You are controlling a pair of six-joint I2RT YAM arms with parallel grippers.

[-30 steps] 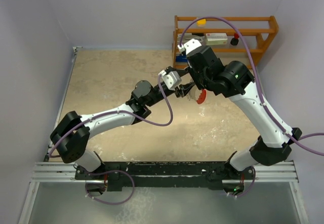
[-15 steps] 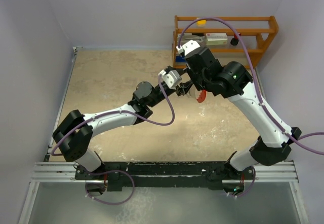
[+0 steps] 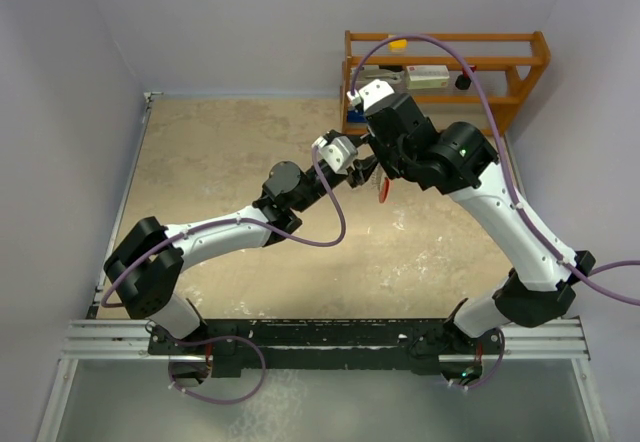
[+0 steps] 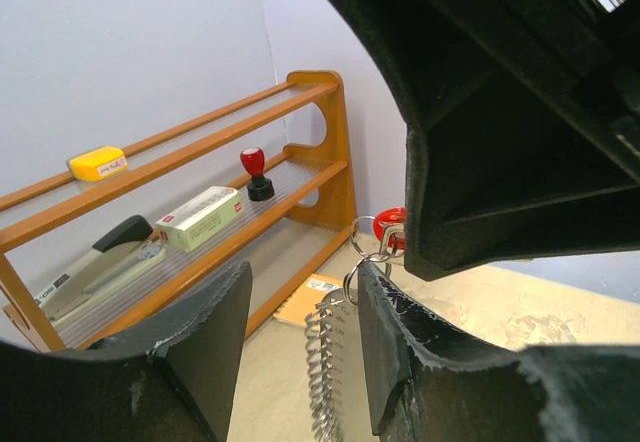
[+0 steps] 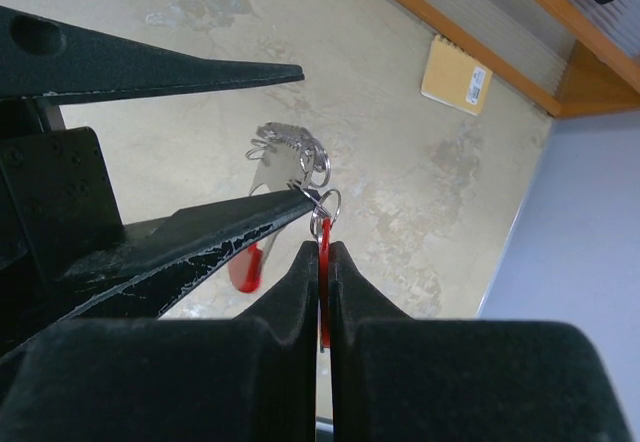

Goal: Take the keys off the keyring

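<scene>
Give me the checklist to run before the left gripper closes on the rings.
1. Right gripper shut on the small red-headed silvery key: ok.
2. Left gripper open, with a gap to close through: ok.
3. Thin silvery metal rings centred between the left fingers: not ok, they sit against one finger.
4. Key off the rings: not ok, a ring appears threaded to it.
5. Red-and-white crescent fob hanging below the rings, outside both grips: ok.
6. Silvery coiled chain clear of the left fingers: cannot tell, it hangs close to one.
</scene>
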